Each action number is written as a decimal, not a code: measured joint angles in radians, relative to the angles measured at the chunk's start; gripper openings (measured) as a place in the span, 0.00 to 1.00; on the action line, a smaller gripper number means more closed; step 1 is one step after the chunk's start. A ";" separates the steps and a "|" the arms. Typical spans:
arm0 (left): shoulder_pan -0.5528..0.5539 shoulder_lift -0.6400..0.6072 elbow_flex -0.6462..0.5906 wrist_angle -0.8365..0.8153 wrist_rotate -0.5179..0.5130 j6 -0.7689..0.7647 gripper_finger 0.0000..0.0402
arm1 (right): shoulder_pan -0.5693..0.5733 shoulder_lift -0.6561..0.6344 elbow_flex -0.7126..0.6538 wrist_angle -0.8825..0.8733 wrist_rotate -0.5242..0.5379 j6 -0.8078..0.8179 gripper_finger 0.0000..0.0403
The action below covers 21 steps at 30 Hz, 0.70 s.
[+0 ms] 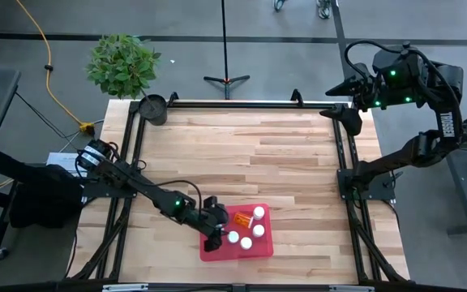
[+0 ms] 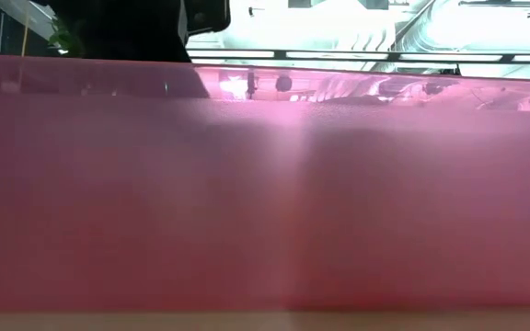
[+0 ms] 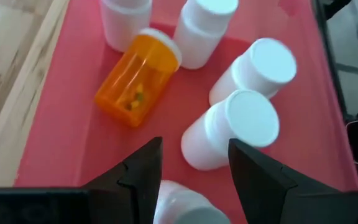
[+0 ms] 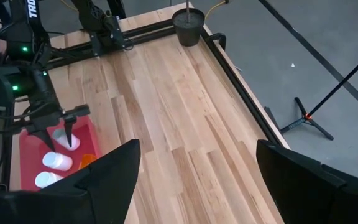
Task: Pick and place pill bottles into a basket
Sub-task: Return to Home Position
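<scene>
Pale wooden surface [image 1: 242,154] bears a shallow red rectangular tray [image 1: 264,251] at lower centre, holding white and orange pill bottles [image 1: 259,230]; left tool [image 1: 219,238] gapes empty over it, right tool [image 1: 336,89] open upper right.

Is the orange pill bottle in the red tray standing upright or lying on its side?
Lying on its side. The orange pill bottle rests lengthwise on the floor of the red tray, and its white cap faces sideways.
</scene>
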 joint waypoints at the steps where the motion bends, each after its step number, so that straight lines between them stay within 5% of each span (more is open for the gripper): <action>1: 0.000 -0.001 0.000 0.008 0.002 0.007 0.53 | 0.000 0.000 0.000 0.000 0.000 0.000 0.77; 12: 0.004 -0.025 0.003 0.055 -0.008 0.059 0.53 | 0.000 0.000 0.000 0.000 -0.007 -0.003 0.77; 21: 0.086 -0.171 0.002 0.005 -0.048 0.102 0.53 | 0.000 0.000 0.000 0.000 -0.024 -0.004 0.77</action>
